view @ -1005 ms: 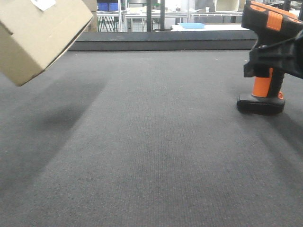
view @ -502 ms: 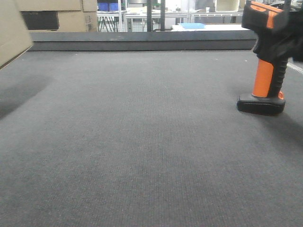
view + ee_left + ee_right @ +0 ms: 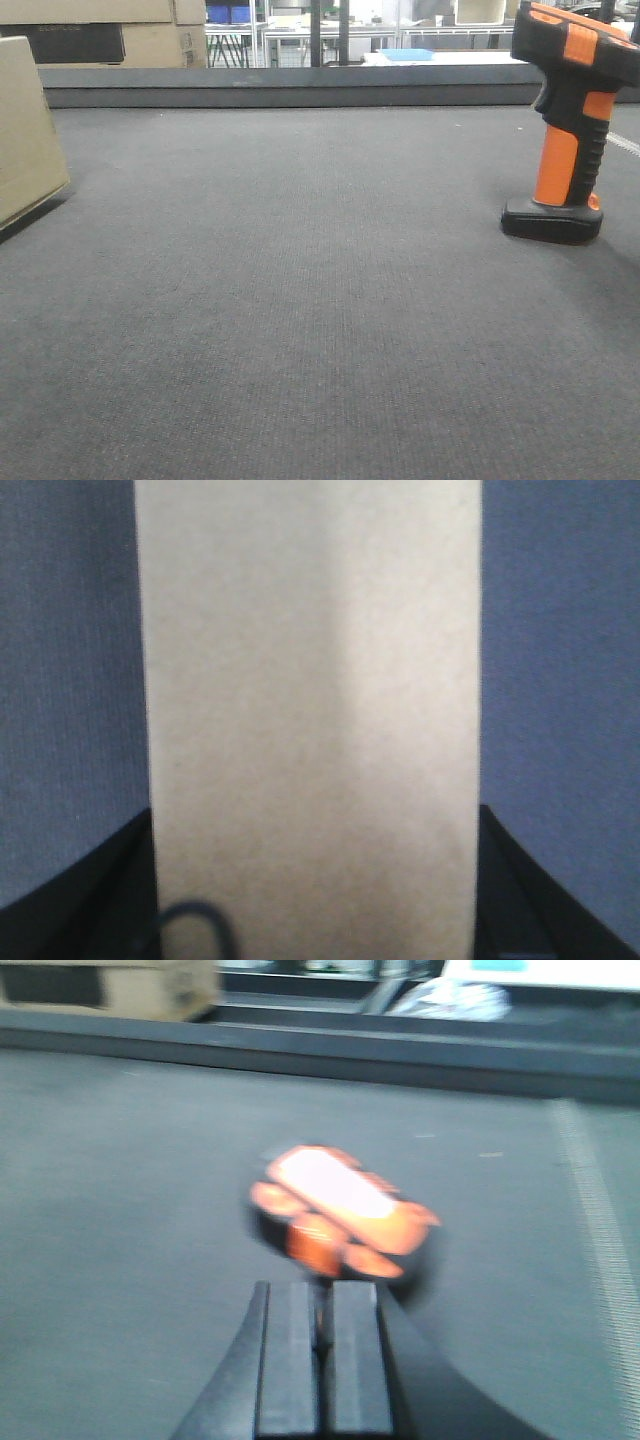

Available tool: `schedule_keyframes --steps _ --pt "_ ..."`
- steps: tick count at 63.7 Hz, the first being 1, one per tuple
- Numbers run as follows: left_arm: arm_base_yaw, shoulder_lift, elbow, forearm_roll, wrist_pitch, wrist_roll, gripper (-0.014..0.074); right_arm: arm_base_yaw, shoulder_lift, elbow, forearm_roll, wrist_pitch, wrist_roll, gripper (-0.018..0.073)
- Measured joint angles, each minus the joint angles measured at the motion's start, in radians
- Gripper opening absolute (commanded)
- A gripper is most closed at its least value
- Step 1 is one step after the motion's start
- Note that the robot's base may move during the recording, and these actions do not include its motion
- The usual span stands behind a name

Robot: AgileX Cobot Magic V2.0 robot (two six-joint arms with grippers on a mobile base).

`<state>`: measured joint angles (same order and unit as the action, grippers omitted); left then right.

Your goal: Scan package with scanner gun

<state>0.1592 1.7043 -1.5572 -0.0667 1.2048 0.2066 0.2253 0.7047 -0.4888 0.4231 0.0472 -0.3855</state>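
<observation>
1. Dark grey ribbed mat (image 3: pixel 320 300) underfoot across the whole bench, with a raised dark ledge (image 3: pixel 300 88) along the far edge and shelving and tables blurred behind.
2. Right gripper (image 3: pixel 320 1332) seen from its wrist view: two black fingers (image 3: pixel 290 1360) pressed flat together with only a thin seam between, clamped on nothing.
3. Just beyond those closed fingertips, the scanner gun (image 3: pixel 338 1210), motion-blurred, orange top patch facing up; apart from the gripper, not touched.
4. From the front view, the same scanner gun (image 3: pixel 572 120) standing upright on its flat black foot at the right side of the mat, orange handle vertical, black head tilted toward the left.
5. Left gripper (image 3: pixel 315 920) visible only as dark finger shapes (image 3: pixel 100 890) at the bottom corners of its wrist view, one on each side of the package (image 3: pixel 310 710); whether clenched on the cardboard or loose around it, cannot tell.
6. Package (image 3: pixel 25 130) at the far left of the front view, partly cut off by the frame, plain tan face, lower edge resting on the mat.
7. Behind the ledge at upper left, cardboard boxes with a wide dark panel (image 3: pixel 80 40).
</observation>
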Motion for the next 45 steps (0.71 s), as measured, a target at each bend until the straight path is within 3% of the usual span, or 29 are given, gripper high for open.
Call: schedule_keyframes --steps 10,18,24,32,36,40,45 --pt "-0.02 0.01 0.0 0.008 -0.025 -0.01 -0.0111 -0.136 -0.057 0.0 -0.033 0.105 0.0 -0.0153" --pt "-0.024 0.01 0.0 0.013 -0.03 -0.036 -0.0081 -0.149 -0.064 0.0 -0.039 0.132 0.0 -0.0153" --pt "-0.024 0.01 0.0 0.019 -0.027 -0.043 0.0047 -0.149 -0.064 0.0 -0.039 0.136 0.0 -0.0153" --pt "-0.024 0.01 0.0 0.019 -0.009 -0.045 0.0323 -0.151 -0.064 0.0 -0.039 0.14 0.0 -0.0153" --pt "-0.024 0.01 0.0 0.019 0.001 -0.049 0.0505 -0.151 -0.064 0.0 -0.039 0.14 0.0 -0.0153" --pt "-0.024 0.01 0.0 0.019 0.009 -0.051 0.0619 -0.151 -0.064 0.0 -0.039 0.14 0.0 -0.0153" --pt "-0.024 0.008 0.0 0.019 0.011 -0.051 0.059 -0.151 -0.064 0.0 -0.039 0.14 -0.002 -0.0153"
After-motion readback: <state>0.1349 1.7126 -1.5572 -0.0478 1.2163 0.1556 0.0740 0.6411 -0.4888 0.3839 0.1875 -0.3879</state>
